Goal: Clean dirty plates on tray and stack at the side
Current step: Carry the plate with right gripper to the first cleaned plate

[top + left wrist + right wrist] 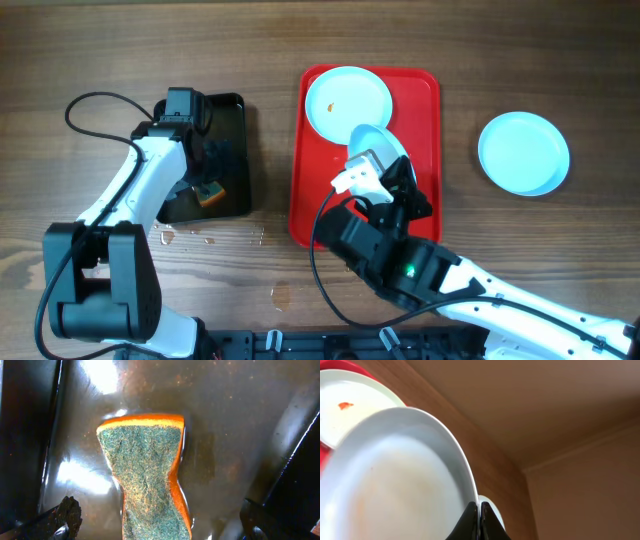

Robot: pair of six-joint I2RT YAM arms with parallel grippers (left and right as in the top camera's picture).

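Above the tray (312, 205), right gripper (479, 516): jaws pinched on held plate (395, 480) rim, plate tilted.
Left gripper (160, 519): jaws wide, straddling sponge (142, 460) in black tray (235, 115).
Done: likely one, side plate (523, 152) on table (560, 60).
Remaining: smeared plate (347, 100) on tray; stacking.

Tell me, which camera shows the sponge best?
The left wrist view. There the sponge takes up the lower middle of the frame, green scrub face up with orange sides, lying in the wet black tray. Overhead, the sponge is just a small orange-green patch. The right wrist view doesn't show it.
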